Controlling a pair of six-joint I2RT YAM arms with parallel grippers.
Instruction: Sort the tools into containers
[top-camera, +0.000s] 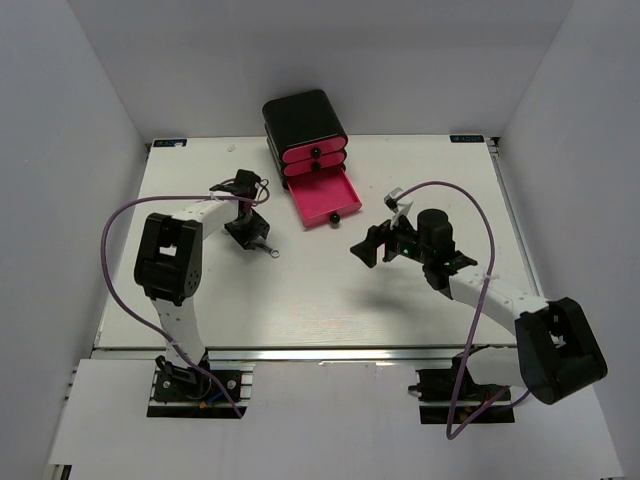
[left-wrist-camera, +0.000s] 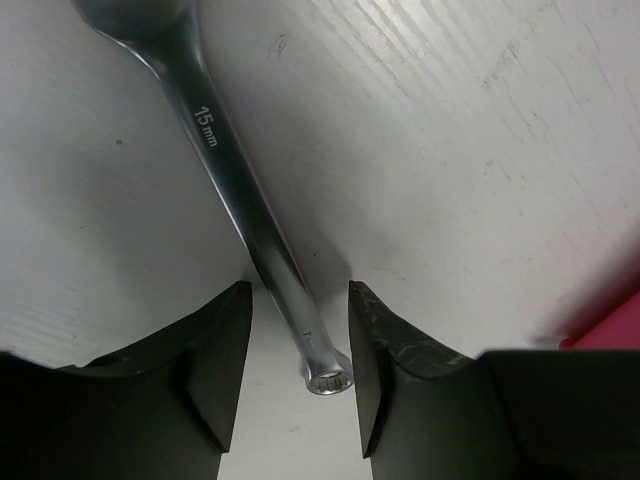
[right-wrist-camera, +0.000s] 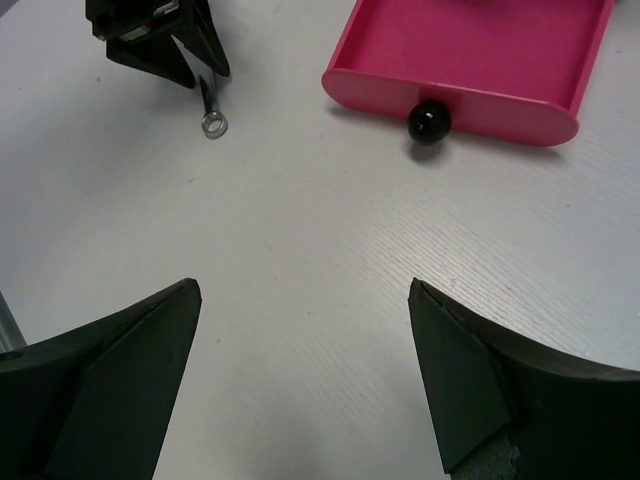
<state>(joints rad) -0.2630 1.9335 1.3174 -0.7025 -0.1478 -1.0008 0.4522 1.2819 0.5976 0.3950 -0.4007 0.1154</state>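
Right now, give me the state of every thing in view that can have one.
Top drawer, shut.
Middle drawer, shut.
Bottom drawer, pulled out, nothing visible inside.
Wrench, lying flat on the table, not lifted.
Left tool, open, straddling the wrench's ring end.
Right tool, wide open, empty.

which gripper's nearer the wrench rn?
Left. The left gripper straddles the wrench, jaws either side of its shaft near the ring end. The right gripper hangs open well away across the table, short of the pulled-out drawer.
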